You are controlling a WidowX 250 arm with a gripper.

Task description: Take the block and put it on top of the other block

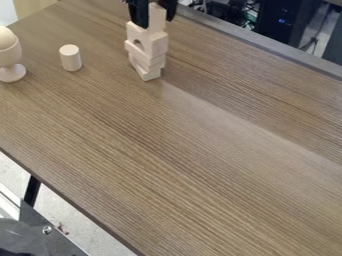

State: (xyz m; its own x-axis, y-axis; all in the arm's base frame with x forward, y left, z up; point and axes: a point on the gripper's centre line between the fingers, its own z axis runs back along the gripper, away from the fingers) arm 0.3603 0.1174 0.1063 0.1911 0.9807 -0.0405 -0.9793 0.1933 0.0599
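- The pale block (157, 16) stood upright at the gripper (157, 21), atop the stacked blocks (147, 45); how wide the gripper was set, or whether it had hold, I couldn't tell.
- It looked wooden: probably light, stiff, hardly fragile, not very slippery, best taken by opposite flat sides.
- A footed cup (9, 56) held an egg-shaped piece (6, 38).
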